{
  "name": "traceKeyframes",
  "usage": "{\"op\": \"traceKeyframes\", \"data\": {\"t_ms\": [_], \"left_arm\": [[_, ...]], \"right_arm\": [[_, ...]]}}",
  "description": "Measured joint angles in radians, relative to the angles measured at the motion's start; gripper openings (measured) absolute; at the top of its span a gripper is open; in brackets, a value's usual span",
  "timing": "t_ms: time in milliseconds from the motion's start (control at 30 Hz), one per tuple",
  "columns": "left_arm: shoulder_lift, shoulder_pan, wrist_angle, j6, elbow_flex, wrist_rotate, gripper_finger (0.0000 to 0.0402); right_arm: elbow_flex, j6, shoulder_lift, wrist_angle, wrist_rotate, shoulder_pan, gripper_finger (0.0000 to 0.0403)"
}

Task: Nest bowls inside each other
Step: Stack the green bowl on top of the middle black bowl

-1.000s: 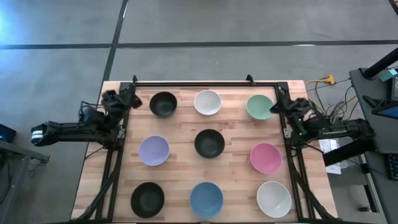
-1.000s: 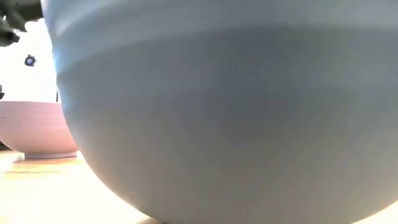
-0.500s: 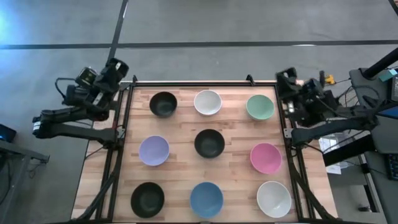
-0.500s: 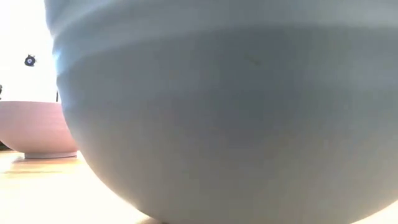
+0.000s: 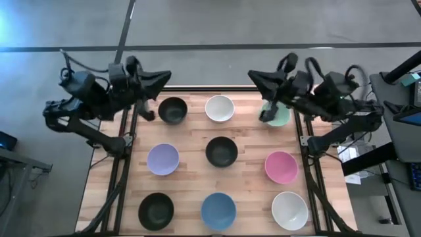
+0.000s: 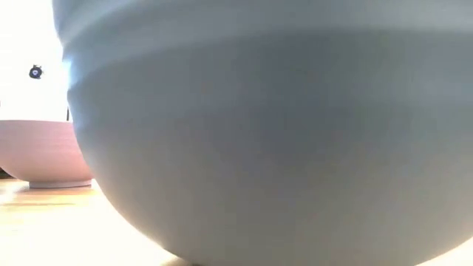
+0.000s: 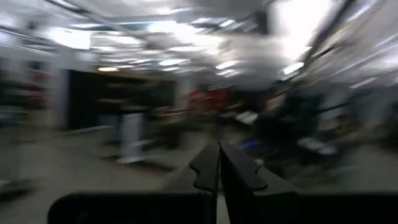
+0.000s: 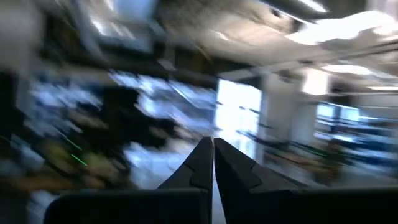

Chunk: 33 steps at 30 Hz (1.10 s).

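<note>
Nine bowls stand on their bases in three rows in the high view. The far row is black (image 5: 172, 110), white (image 5: 220, 108) and green (image 5: 279, 116). The middle row is lavender (image 5: 162, 159), black (image 5: 221, 151) and pink (image 5: 281, 167). The near row is black (image 5: 156, 210), blue (image 5: 218, 211) and white (image 5: 289, 210). My left gripper (image 5: 166, 76) is raised over the far left corner, pointing level toward the table's middle, shut (image 7: 219, 160). My right gripper (image 5: 253, 76) mirrors it over the far right, shut (image 8: 212, 154). Part of the right arm covers the green bowl's edge.
A black frame (image 5: 210, 87) runs along the table's far edge and down both sides. Cables and equipment (image 5: 395, 112) lie beyond the right edge. In the low view the blue bowl (image 6: 266, 133) fills the picture, with the lavender bowl (image 6: 41, 151) behind it.
Both arms have risen from low rest poses beside the table's left and right edges. They have swung up and inward, so the grippers now point level toward each other over the far edge. The bowls have kept still.
</note>
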Motion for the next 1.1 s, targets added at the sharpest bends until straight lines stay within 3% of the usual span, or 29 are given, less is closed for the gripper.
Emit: {"op": "traceKeyframes", "data": {"t_ms": [100, 200, 267, 333, 567, 700, 867, 933, 1033, 1100], "left_arm": [[0.087, -0.158, -0.023, 0.259, 0.086, -0.384, 0.0000], [0.162, -0.239, -0.024, 0.529, 0.117, -0.726, 0.0000], [0.196, -0.243, -0.024, 0.618, 0.111, -0.866, 0.0000], [0.212, -0.241, -0.024, 0.626, 0.090, -0.921, 0.0000], [0.157, -0.242, -0.024, 0.512, -0.032, -0.932, 0.0000], [0.083, -0.242, -0.021, 0.408, -0.122, -0.936, 0.0000], [-0.006, -0.242, -0.020, 0.252, -0.242, -0.921, 0.0000], [-0.042, -0.242, -0.023, 0.154, -0.298, -0.831, 0.0000], [-0.102, -0.226, -0.024, -0.046, -0.398, -0.530, 0.0000], [-0.135, -0.200, -0.055, -0.203, -0.464, -0.410, 0.0000]], "right_arm": [[0.101, -0.161, 0.056, -0.117, 0.193, 0.066, 0.0009], [0.155, -0.203, 0.091, -0.261, 0.284, 0.095, 0.0009], [0.171, -0.140, 0.097, -0.408, 0.310, 0.094, 0.0009], [0.173, -0.021, 0.097, -0.563, 0.324, 0.075, 0.0009], [0.084, 0.519, 0.048, -1.047, 0.327, -0.014, 0.0009], [0.019, 0.756, 0.010, -1.205, 0.327, -0.045, 0.0009], [-0.066, 0.915, -0.014, -1.303, 0.327, -0.060, 0.0009], [-0.107, 0.970, -0.019, -1.308, 0.326, -0.063, 0.0009], [-0.163, 1.045, -0.022, -1.310, 0.297, -0.064, 0.0009], [-0.199, 1.086, -0.023, -1.310, 0.267, -0.064, 0.0009]]}}
